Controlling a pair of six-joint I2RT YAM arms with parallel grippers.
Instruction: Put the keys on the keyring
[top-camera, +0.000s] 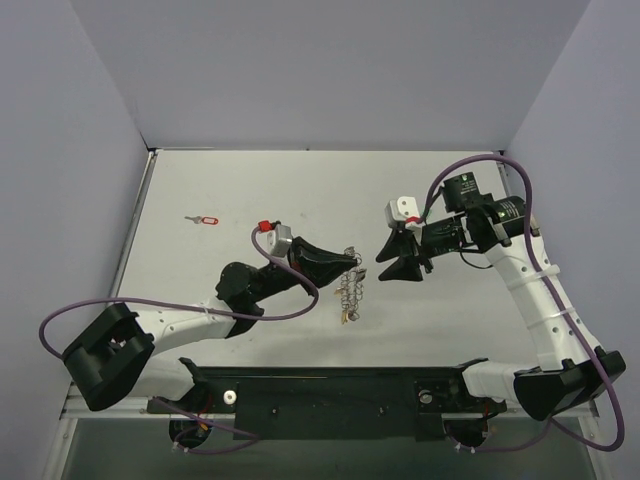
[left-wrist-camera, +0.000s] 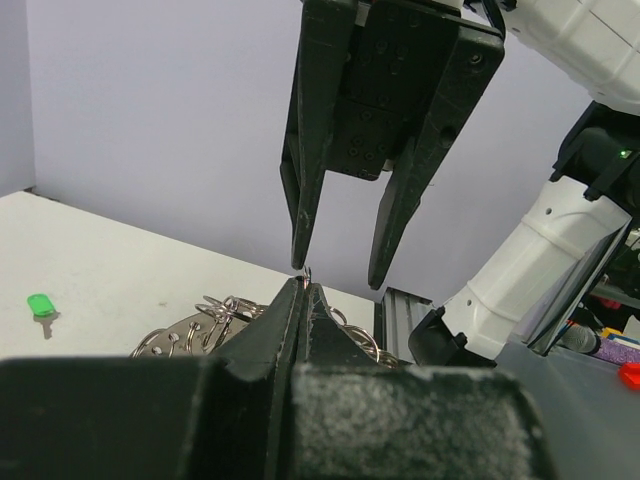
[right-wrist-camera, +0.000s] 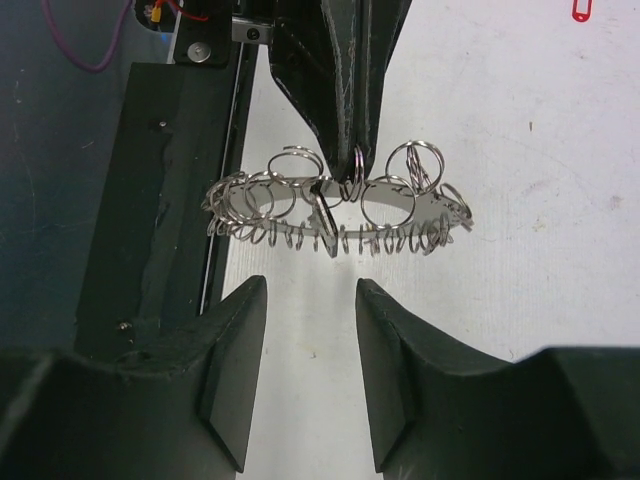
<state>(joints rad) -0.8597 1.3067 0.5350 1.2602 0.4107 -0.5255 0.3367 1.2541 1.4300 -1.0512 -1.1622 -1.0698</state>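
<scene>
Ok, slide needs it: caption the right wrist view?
Left end effector pinches the keyring; open right end effector faces it.

"What colour's the keyring (top-camera: 349, 290)?"

"Silver all over, shiny wire loops. The table (top-camera: 450, 320) under it is pale grey."

"And the keys?"

"The red key (top-camera: 205, 219), far left of the keyring, has a silver blade and a red head. From the left wrist there's a green key (left-wrist-camera: 40, 305) left of the keyring."

"What about the robot?"

"The left gripper (top-camera: 352, 262) and right gripper (top-camera: 397, 268), either side of the keyring, are matt black. The arms (top-camera: 540, 300) are white with black joints, the cables (top-camera: 470, 160) purple. The walls (top-camera: 330, 70) are lilac."
</scene>
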